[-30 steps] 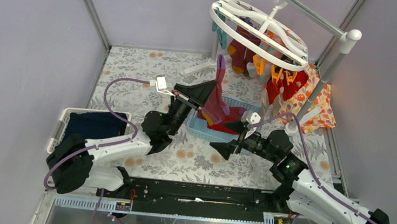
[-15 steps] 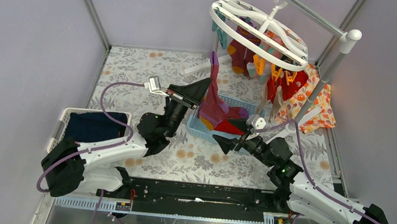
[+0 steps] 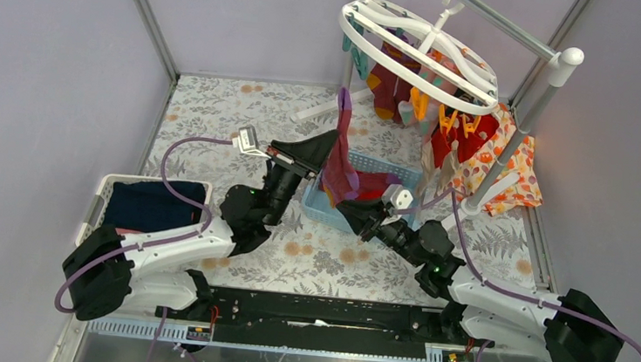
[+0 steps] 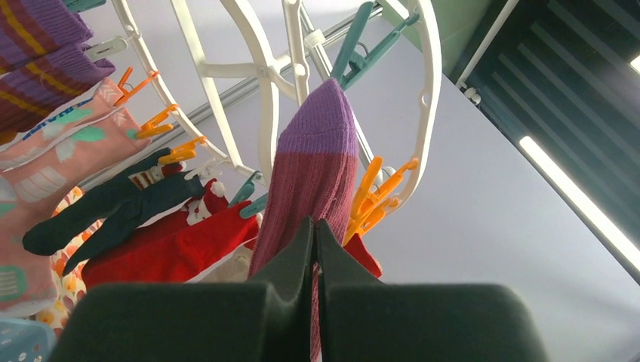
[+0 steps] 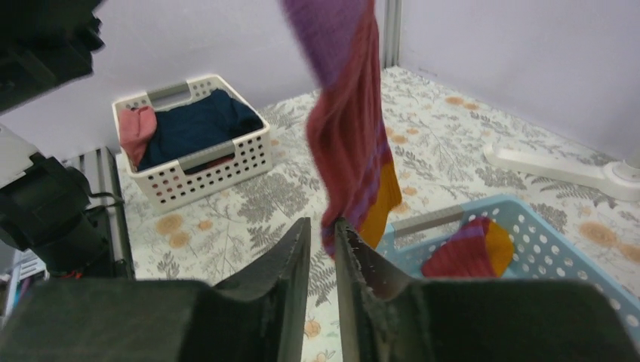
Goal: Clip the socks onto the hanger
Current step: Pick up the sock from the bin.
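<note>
Left gripper [image 4: 314, 223] clamped on maroon sock [image 4: 313, 158] near hanger [image 4: 266, 113] left end; right gripper [image 5: 322, 225] nearly closed at sock's lower end, grip uncertain.

**Three views, one sock in common**

The top camera looks down from high behind the arm bases, taking in the whole table [image 3: 218, 111]. The left wrist camera looks steeply up, close under the hanger [image 4: 266, 143]. The right wrist camera looks low across the table toward the white basket [image 5: 204, 170], upper left. All share the maroon sock [image 3: 339, 161].

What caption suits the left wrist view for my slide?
Left fingers pinch a maroon sock with a purple end, held under the white plastic oval hanger.
</note>
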